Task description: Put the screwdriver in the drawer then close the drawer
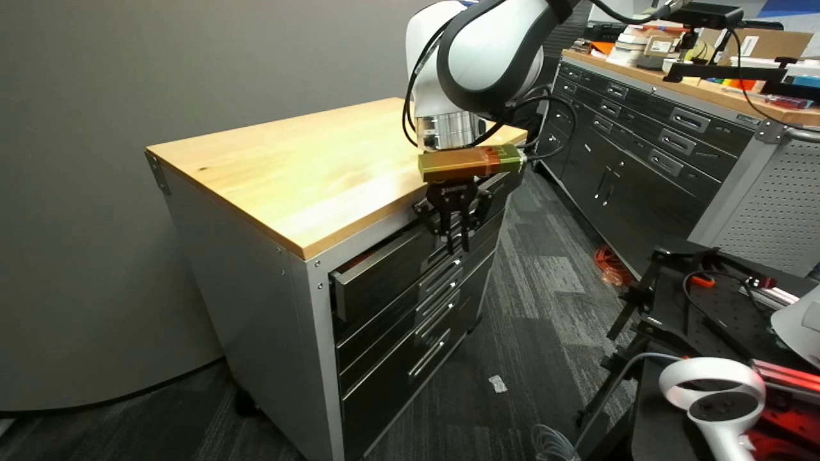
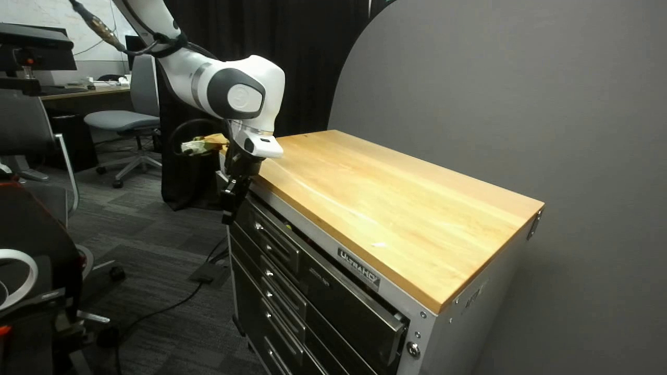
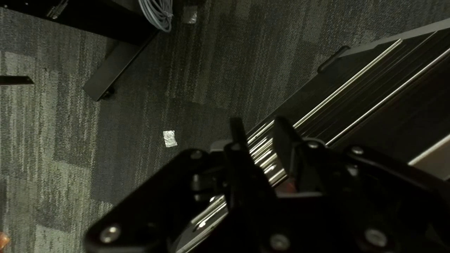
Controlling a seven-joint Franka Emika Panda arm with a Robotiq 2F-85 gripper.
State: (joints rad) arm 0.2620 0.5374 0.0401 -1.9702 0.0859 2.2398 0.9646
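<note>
In both exterior views you have a smooth grey partition [image 2: 469, 104] in the background, and in an exterior view a black curtain [image 2: 307, 57] hangs beside it, with a grey chair [image 2: 122, 120] on castors off to its side. In an exterior view you can see a long wood-topped counter [image 1: 631, 72] — a brown cardboard box [image 1: 778, 48] stands on it among clutter too jumbled to name — and a coil of orange-red cord [image 1: 608, 259] on the floor by its base. Nearer the camera you have a white handheld controller [image 1: 722, 404], just beside some red parts [image 1: 794, 419]. Your wrist view shows patterned carpet [image 3: 133, 168], a shiny silvery patch [image 3: 170, 138] on it, and a coil of grey cable [image 3: 160, 15].
</note>
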